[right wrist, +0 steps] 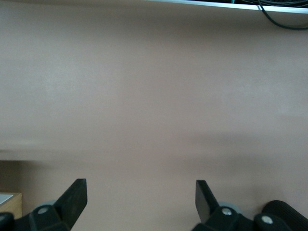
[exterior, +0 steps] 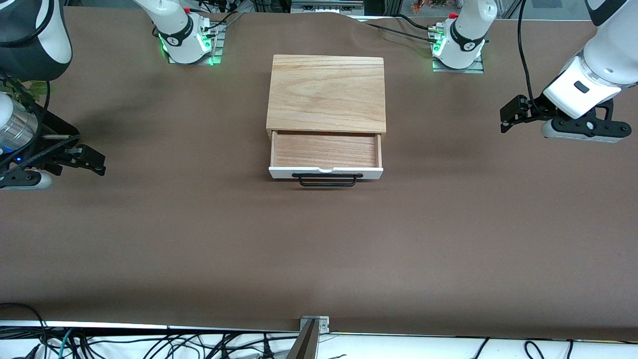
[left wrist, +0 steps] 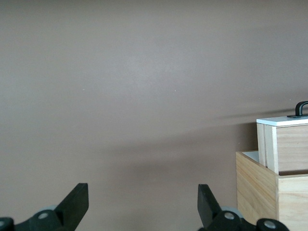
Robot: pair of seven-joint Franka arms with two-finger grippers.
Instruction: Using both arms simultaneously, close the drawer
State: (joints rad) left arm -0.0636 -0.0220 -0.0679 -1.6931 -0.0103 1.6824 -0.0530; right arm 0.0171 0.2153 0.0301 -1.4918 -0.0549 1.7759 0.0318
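The drawer stands pulled open from its oak box.

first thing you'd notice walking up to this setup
The wooden box in the middle of the brown table, its drawer pulled out toward the front camera, with nothing in it. Then the two grippers, both open and well clear of it: the left gripper over its arm's end of the table, the right gripper over the other end.

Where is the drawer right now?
In the front view, the drawer sits mid-table, pulled out of its wooden box toward the camera, midway between the two arms' ends.
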